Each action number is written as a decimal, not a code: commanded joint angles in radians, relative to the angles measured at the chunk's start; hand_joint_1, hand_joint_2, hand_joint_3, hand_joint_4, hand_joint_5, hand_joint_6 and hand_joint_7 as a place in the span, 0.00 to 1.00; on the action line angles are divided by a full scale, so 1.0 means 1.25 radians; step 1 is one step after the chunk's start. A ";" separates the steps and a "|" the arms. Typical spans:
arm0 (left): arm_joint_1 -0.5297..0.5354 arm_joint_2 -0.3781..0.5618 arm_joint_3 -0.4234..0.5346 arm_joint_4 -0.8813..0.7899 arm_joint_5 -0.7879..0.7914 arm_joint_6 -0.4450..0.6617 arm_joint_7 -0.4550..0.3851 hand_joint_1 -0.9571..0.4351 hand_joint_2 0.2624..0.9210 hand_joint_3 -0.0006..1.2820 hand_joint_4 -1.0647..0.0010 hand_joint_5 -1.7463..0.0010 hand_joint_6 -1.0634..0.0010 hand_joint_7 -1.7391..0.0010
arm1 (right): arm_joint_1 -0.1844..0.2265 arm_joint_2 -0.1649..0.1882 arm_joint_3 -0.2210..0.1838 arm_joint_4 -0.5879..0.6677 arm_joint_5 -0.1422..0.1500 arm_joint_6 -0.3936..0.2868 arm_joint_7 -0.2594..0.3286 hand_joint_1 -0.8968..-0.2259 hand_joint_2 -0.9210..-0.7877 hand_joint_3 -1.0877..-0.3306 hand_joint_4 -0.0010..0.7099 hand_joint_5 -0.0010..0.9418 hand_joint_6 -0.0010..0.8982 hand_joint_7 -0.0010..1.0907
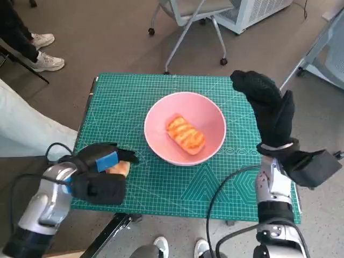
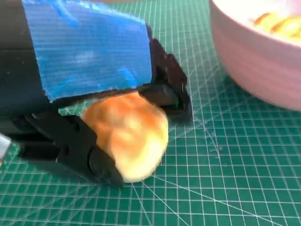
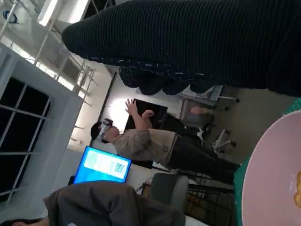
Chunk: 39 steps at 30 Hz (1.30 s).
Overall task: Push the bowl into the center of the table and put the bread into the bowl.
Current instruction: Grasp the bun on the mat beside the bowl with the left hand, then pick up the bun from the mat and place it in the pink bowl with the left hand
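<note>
Pink bowl near the centre of the desk, on a green gridded cutting mat; one grilled bread piece already lies inside it. A second piece, a golden bread roll, sits at the near left of the mat, well apart from the bowl and gripped by the left hand. In the left wrist view the black fingers close round the roll on both sides, and it looks low to the mat.

The right hand is raised beside the bowl's right rim, its fingers extended and holding nothing; it is well above the rim and does not touch it.

Risks, as judged from here: the roll looks soft, so a tight grip could crush it and a loose one could let it slip during the lift. A low carry could strike the bowl wall and shove the bowl off centre. The raised right hand could nudge the rim if it drifts inward and down.

Surroundings: grey floor, a wheeled chair base beyond the desk, a person's shoes at far left. The right wrist view shows a person by a lit screen.
</note>
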 commanded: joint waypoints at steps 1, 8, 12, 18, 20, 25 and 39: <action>0.009 0.018 0.056 -0.055 -0.035 -0.003 0.006 0.69 0.98 0.04 0.31 0.33 0.36 0.39 | 0.018 0.007 -0.004 0.008 0.003 0.003 -0.005 0.37 0.00 0.45 0.33 0.00 0.15 0.46; -0.006 0.017 0.155 -0.164 -0.095 0.021 0.010 0.69 0.98 0.03 0.30 0.34 0.33 0.41 | 0.018 0.007 -0.007 0.008 0.006 0.004 -0.003 0.37 0.00 0.45 0.33 0.00 0.15 0.46; -0.028 0.009 0.191 -0.212 -0.104 0.019 0.034 0.69 0.97 0.02 0.30 0.34 0.29 0.44 | 0.017 0.008 -0.007 0.009 0.003 0.003 -0.004 0.37 0.00 0.45 0.33 0.00 0.15 0.46; -0.078 -0.015 0.208 -0.269 -0.112 0.013 0.069 0.69 0.95 0.01 0.27 0.37 0.24 0.45 | 0.014 0.007 -0.008 0.015 0.003 0.001 -0.002 0.37 0.00 0.45 0.34 0.00 0.14 0.46; -0.102 -0.027 0.200 -0.276 -0.112 0.005 0.082 0.69 0.95 0.01 0.26 0.38 0.24 0.45 | 0.014 0.007 -0.008 0.015 0.002 0.001 -0.002 0.37 0.00 0.45 0.34 0.00 0.14 0.45; -0.165 -0.062 0.160 -0.254 -0.106 -0.035 0.110 0.69 0.93 0.00 0.23 0.41 0.21 0.46 | 0.014 0.006 -0.007 0.012 0.002 0.004 -0.001 0.38 0.00 0.45 0.33 0.00 0.14 0.45; -0.366 -0.178 -0.034 -0.048 -0.039 -0.115 0.116 0.69 0.96 0.01 0.26 0.35 0.26 0.47 | 0.021 0.003 -0.009 0.005 0.010 0.012 0.006 0.37 0.00 0.44 0.33 0.00 0.14 0.46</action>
